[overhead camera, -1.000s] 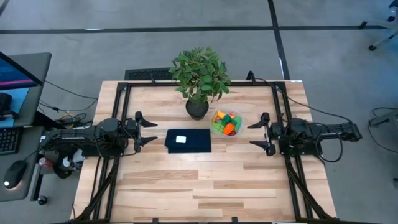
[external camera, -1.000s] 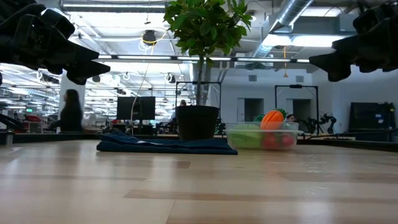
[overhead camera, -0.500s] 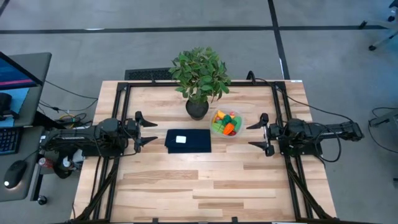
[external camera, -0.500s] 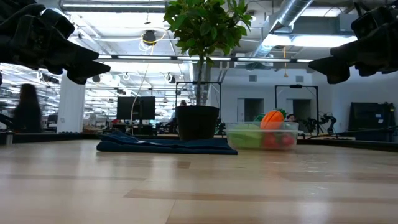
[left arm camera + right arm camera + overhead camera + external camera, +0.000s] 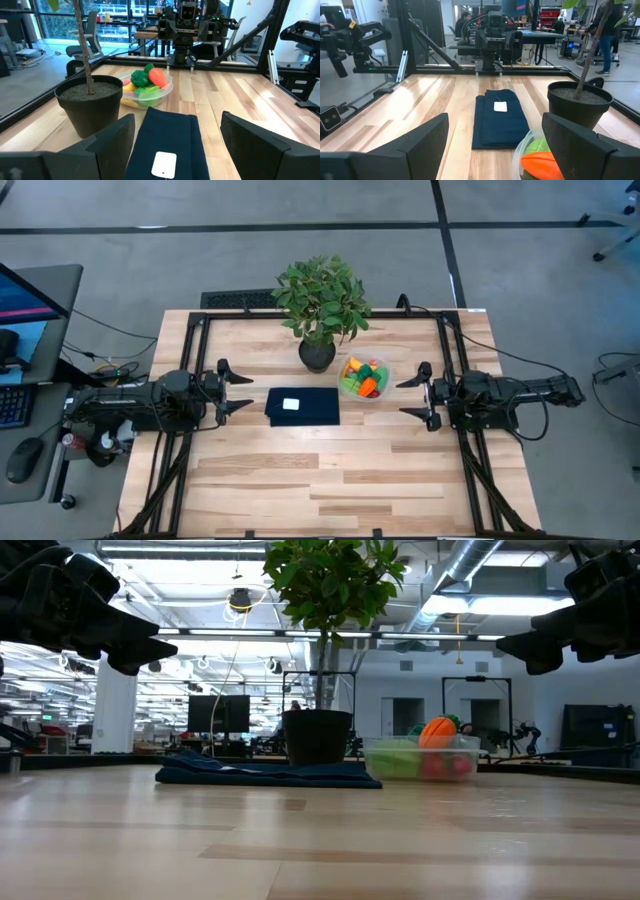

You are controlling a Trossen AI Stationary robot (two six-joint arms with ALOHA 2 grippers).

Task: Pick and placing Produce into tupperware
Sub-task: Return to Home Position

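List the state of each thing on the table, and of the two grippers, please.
Container: upright, no lid on it, holding the produce.
Produce: piled inside the container, carrot on top.
Cloth: folded, lying flat, white label up.
Plant: upright in its pot.
Left gripper: open, empty, at the table's left side.
Right gripper: open, empty, at the table's right side.

surface (image 5: 330,470): pale wood planks, smooth, faint sheen
tupperware (image 5: 400,745): clear plastic, glossy
produce (image 5: 364,378): smooth shiny plastic
cloth (image 5: 320,408): dark blue fabric, matt
pot (image 5: 317,737): dark, matt
soil (image 5: 105,90): rough, grainy
frame (image 5: 240,313): black metal, matt
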